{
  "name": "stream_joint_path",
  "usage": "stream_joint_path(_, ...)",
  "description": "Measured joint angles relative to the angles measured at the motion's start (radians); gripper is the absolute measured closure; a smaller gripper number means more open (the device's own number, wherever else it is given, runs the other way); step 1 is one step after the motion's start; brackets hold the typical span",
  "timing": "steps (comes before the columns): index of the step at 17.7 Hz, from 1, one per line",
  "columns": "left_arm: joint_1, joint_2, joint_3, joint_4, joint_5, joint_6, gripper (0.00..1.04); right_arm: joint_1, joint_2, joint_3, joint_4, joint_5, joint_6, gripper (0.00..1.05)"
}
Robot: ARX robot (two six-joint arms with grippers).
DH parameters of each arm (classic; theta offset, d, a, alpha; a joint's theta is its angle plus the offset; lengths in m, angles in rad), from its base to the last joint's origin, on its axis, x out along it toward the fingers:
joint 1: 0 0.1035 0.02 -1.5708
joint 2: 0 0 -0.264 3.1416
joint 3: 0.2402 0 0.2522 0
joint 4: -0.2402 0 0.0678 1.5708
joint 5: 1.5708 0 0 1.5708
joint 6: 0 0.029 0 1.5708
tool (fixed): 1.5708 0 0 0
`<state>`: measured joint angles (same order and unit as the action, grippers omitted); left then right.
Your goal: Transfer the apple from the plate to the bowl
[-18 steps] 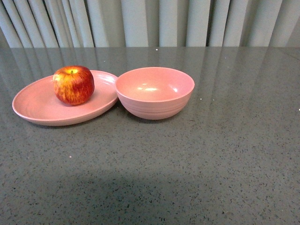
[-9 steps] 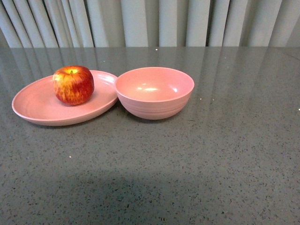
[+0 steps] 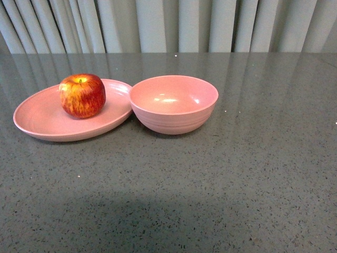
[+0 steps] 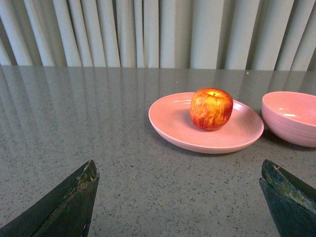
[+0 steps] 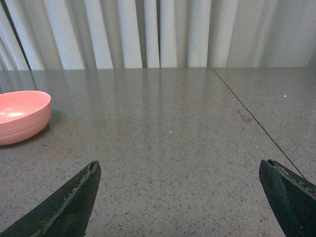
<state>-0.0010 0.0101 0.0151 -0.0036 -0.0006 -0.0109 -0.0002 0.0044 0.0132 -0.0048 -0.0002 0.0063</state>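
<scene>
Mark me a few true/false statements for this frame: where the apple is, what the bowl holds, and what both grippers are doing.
1. The apple sits on the plate, stem dimple up. True.
2. In the front view the bowl stands close beside the plate, on its right. True.
3. The bowl already holds a piece of fruit. False: its inside is empty.
4. The left gripper is shut on the apple. False: its jaws are wide apart and hold nothing, and the apple lies ahead of it on the plate, untouched.
5. The right gripper is open with nothing between its fingers. True.
</scene>
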Motion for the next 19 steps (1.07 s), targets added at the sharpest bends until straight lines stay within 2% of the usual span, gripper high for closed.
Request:
stream_joint_path(8, 0.0, 0.0, 0.0, -0.001, 0.0, 0.0, 0.07, 0.0, 0.0, 0.0, 0.0, 0.0, 0.0, 0.07)
stream_joint_path(10, -0.128, 0.137, 0.089, -0.225, -0.265, -0.048, 0.07, 0.0, 0.0, 0.0, 0.0, 0.0, -0.001, 0.07)
stream_joint_path(12, -0.159, 0.154, 0.095, -0.233, -0.384, -0.068, 0.07, 0.0, 0.0, 0.0, 0.0, 0.0, 0.0, 0.07)
stream_joint_path(15, -0.168, 0.185, 0.139, -0.175, -0.375, -0.068, 0.07, 0.0, 0.0, 0.0, 0.0, 0.0, 0.0, 0.07)
stream_joint_path(17, -0.145, 0.269, 0.155, -0.089, -0.317, -0.061, 0.07, 0.0, 0.0, 0.0, 0.0, 0.0, 0.0, 0.07)
stream_joint_path(19, -0.097, 0.418, 0.203, 0.07, -0.222, -0.042, 0.07, 0.0, 0.0, 0.0, 0.0, 0.0, 0.0, 0.07)
